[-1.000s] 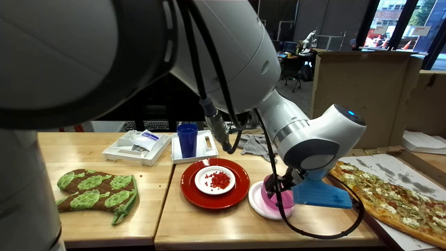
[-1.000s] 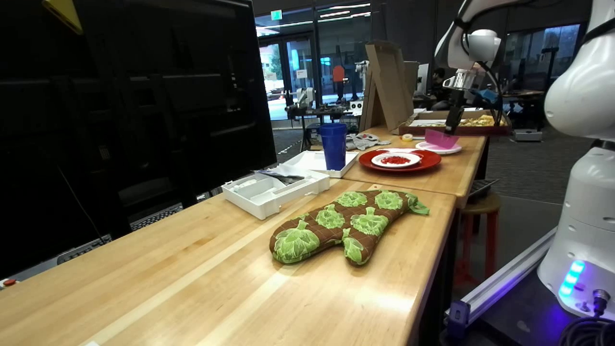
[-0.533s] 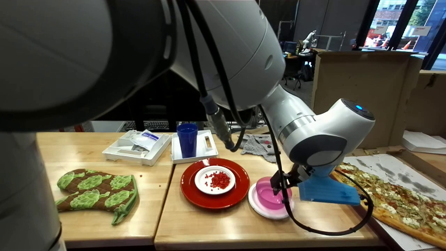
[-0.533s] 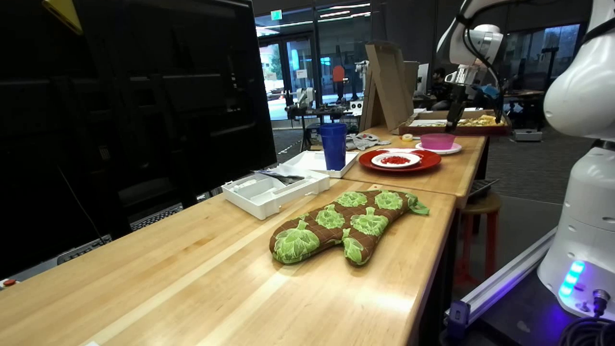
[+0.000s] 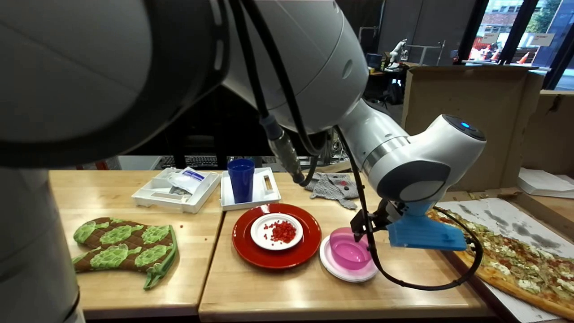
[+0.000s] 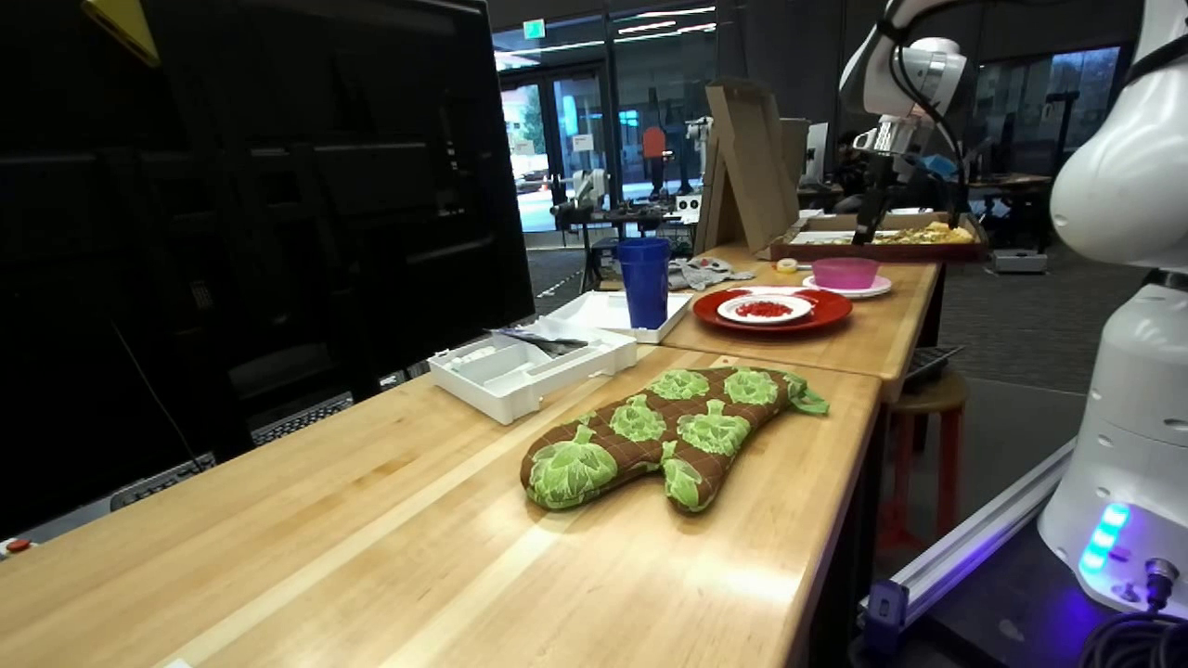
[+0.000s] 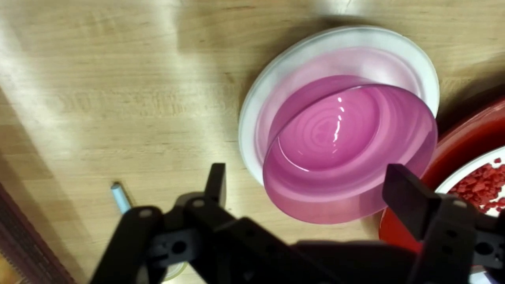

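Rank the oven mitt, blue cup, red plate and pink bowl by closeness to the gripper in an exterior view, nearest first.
In an exterior view:
1. Pink bowl, close by the gripper (open in the wrist view).
2. Red plate, left of the bowl.
3. Blue cup, behind the plate, standing in the white tray.
4. Oven mitt, far left.

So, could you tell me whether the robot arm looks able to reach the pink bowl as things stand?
Probably yes: the open gripper hangs just above the pink bowl, with nothing visible in between.
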`<state>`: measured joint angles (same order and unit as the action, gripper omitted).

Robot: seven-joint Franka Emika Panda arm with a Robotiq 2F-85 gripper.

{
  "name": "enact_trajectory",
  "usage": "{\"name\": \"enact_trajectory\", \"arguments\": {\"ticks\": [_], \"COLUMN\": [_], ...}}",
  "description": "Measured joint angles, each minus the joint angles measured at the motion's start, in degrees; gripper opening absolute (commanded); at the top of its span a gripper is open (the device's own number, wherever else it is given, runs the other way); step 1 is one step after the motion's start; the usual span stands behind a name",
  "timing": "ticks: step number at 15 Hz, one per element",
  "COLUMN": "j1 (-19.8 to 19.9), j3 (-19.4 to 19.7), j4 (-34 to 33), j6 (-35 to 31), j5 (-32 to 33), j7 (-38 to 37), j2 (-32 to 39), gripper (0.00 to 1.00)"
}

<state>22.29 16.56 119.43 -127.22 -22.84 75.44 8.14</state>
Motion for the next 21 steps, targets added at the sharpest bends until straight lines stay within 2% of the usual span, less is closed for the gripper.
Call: {"name": "enact_trajectory", "arguments": {"ticks": [10,16,21], "j1": [0.02,0.03,-0.51], "j3": [-1.35,-1.38,-2.26], "j4": [-3.51,-3.98,-3.35], "j6": [3.53,3.72,-2.37], "j5": [-0.34,-0.47,0.12], "j7": [-0.07,-0.07,-2.06], "j2": [4.75,5.14,5.82], "gripper": [1.0,1.0,1.0]}}
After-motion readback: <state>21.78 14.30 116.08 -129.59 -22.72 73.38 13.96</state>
